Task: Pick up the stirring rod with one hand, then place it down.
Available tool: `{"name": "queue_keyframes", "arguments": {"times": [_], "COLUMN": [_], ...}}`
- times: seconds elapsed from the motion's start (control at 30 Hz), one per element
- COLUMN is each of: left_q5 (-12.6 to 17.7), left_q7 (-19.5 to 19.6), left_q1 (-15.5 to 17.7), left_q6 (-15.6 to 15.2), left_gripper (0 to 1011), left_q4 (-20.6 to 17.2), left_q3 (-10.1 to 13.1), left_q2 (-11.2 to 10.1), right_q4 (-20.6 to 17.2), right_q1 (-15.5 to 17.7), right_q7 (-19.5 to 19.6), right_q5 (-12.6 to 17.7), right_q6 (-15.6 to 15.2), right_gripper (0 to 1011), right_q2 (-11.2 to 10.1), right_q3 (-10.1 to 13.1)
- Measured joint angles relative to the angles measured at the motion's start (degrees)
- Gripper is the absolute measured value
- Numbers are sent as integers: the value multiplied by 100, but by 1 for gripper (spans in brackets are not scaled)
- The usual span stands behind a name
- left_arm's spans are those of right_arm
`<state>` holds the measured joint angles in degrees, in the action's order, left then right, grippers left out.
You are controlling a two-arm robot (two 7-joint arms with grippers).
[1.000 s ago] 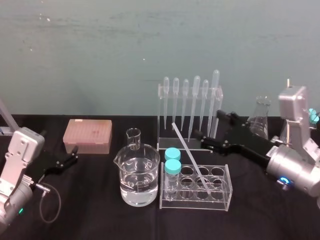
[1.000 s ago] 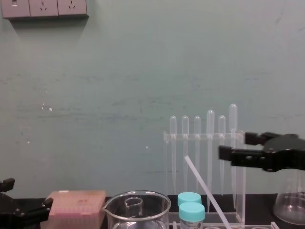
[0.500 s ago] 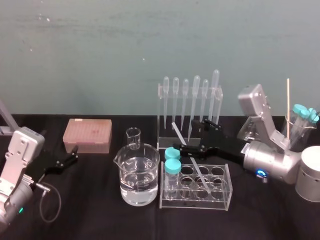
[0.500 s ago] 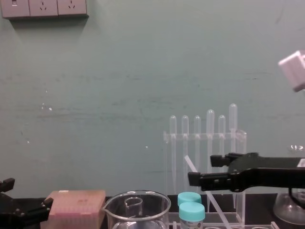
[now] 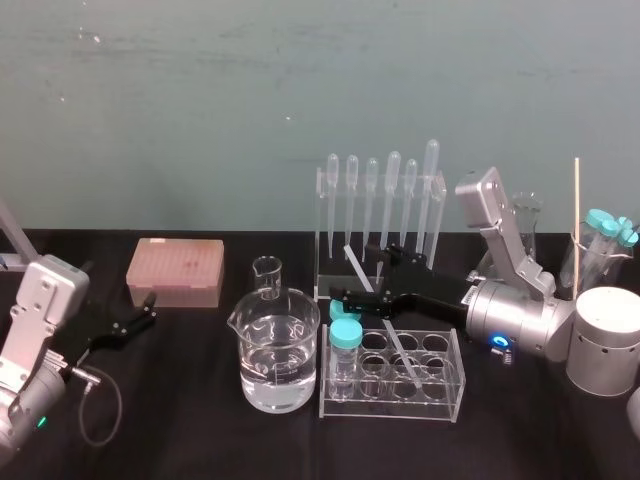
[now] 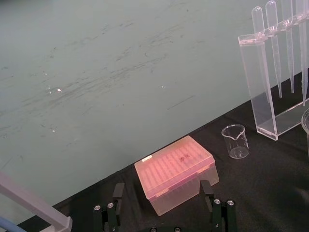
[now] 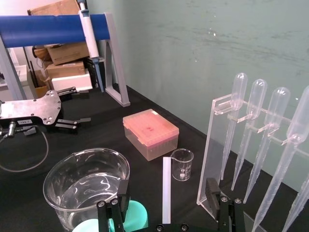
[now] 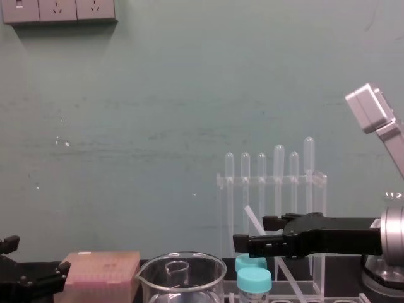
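right now the right gripper reaches out low over the clear tube rack with its fingers spread wide. the stirring rod leans up through the gap between them, touching neither finger as far as the right wrist view shows, and its lower end sits in a rack hole back under the gripper's body. the left gripper rests well apart, fingers also spread, with the pink tip box just ahead of it.
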<state>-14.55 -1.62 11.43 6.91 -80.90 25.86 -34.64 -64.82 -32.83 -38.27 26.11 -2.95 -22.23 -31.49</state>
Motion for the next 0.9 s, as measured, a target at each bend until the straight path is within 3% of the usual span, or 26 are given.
{"name": "queue_keyframes", "arguments": {"times": [0.67, 0.9], "left_q5": [0, 0], "left_q7": [0, 0], "left_q1": [0, 0], "left_q6": [0, 0], "left_gripper": [1000, 1000], "left_q4": [0, 0], "left_q3": [0, 0], "left_q2": [0, 0], "right_q4": [121, 120], "right_q1": [-62, -61], "right_q7": [-9, -7], "right_q5": [-41, -39], "right_q6": [-25, -20], "right_gripper": [1004, 864], "right_q2": [47, 44], "right_q3": [-49, -47]}}
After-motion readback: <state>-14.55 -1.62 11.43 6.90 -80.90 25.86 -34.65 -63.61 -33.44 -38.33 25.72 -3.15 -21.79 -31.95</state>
